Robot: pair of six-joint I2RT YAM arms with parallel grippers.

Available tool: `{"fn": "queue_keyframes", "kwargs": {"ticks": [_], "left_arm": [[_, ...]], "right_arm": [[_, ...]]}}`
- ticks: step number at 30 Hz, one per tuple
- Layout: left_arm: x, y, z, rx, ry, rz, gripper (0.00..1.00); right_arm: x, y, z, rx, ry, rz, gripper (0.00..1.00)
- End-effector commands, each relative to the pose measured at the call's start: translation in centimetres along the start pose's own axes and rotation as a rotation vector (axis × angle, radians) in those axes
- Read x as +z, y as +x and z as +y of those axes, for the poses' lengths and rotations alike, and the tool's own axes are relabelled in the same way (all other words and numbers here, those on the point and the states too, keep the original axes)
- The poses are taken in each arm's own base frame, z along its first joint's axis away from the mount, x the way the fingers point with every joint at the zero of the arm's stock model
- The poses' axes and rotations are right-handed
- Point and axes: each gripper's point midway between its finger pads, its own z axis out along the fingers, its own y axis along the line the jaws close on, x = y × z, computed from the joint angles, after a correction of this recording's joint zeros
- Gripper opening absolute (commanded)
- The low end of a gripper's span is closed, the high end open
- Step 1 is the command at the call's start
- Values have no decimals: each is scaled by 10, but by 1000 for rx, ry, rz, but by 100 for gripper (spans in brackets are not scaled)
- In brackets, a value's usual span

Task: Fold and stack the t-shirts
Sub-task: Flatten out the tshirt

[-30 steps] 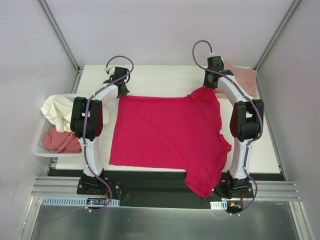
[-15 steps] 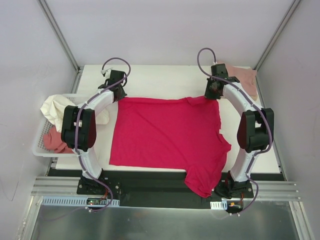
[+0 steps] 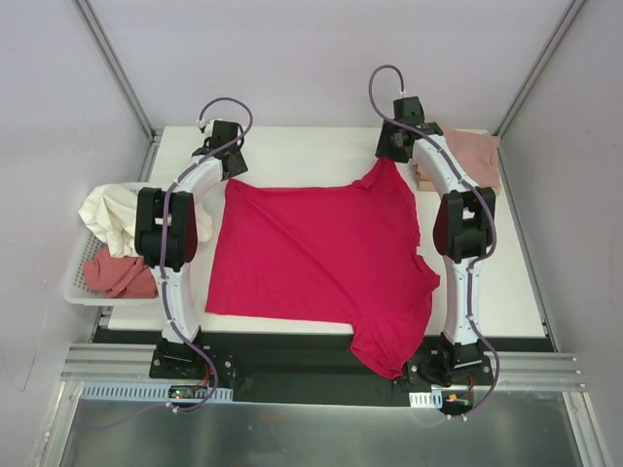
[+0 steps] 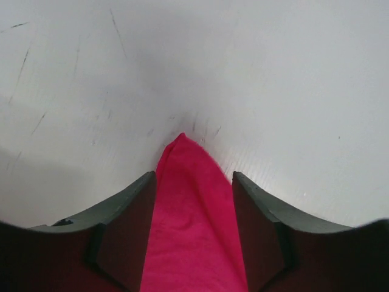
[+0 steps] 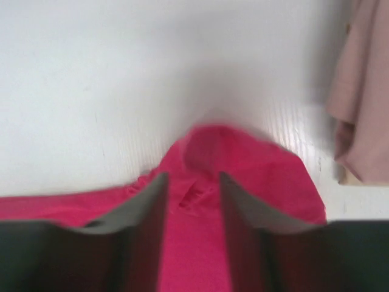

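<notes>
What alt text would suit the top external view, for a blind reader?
A crimson t-shirt lies spread on a white table, one sleeve over the near edge; the left gripper and right gripper sit at its far corners. A basket at left holds a cream shirt and a dark-pink shirt, and a pale-pink shirt lies far right.

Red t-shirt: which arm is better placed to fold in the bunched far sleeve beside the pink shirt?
Right. The right gripper straddles that sleeve of the red t-shirt, next to the pink shirt. The left gripper sits at the opposite far corner, over the hem.
</notes>
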Motion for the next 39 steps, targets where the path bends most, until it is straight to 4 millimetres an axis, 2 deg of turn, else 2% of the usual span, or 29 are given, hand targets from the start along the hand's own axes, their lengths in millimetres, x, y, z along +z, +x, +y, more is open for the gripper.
{"fn": "queue_keyframes", "kwargs": {"ticks": [1,3,4,5,6,7,9,10,11,12,13,14,15,16,17,18,19,20,21,22,23,26,31,34,39], "left_arm": [[-9,-23,-20,7,75,-22,74],[-19,-30,-27,3,113,-30,85],[-31,-37,-32,-6,144,-44,93],[-37,-35,-40,-18,185,-30,98],[-44,-35,-47,-19,220,-25,99],[-60,-37,-59,-10,266,-32,99],[-72,-28,-69,6,295,-22,99],[-88,-30,-73,11,316,-38,99],[-94,-15,-79,23,326,-18,99],[-101,-8,-81,30,336,-9,99],[-115,-8,-83,29,354,-19,99],[-115,12,-79,27,348,17,99],[-122,26,-82,33,357,38,99],[-134,29,-80,26,370,37,99],[-131,52,-73,29,353,81,99],[-135,64,-74,42,353,94,99],[-141,70,-72,45,357,99,99],[-139,92,-64,44,334,138,99],[-141,102,-62,46,328,152,99],[-142,108,-58,45,318,158,99],[-139,123,-50,44,299,188,99],[-131,148,-34,42,253,233,99],[-115,184,-17,66,188,317,99],[-109,198,-5,65,145,343,99],[-104,203,15,48,93,352,99]], "right_arm": [[9,-26,15,-1,-40,-52,66],[-2,-29,16,-25,-41,-53,77],[-3,-18,10,-36,-25,-29,84],[-25,-28,10,-38,-30,-60,89],[-34,-27,6,-43,-14,-70,90],[-50,-16,-2,-53,3,-57,94],[-67,-3,-20,-49,57,-47,96],[-92,-5,-26,-25,66,-73,100],[-88,26,-42,-15,105,-3,100],[-96,39,-58,14,130,33,97],[-114,43,-63,41,124,26,97],[-109,82,-79,71,149,112,98],[-112,91,-90,110,147,129,99],[-119,100,-99,137,156,133,99],[-120,111,-106,157,168,152,96],[-119,132,-121,179,198,200,93],[-120,138,-127,187,207,210,85],[-119,144,-131,192,214,225,80],[-118,156,-137,196,224,259,77],[-115,162,-139,197,231,285,69],[-113,167,-141,192,236,305,65],[-104,177,-143,189,251,362,54],[-88,193,-141,171,253,441,52],[-83,195,-131,134,234,454,52],[-79,194,-116,55,255,450,56]]}}
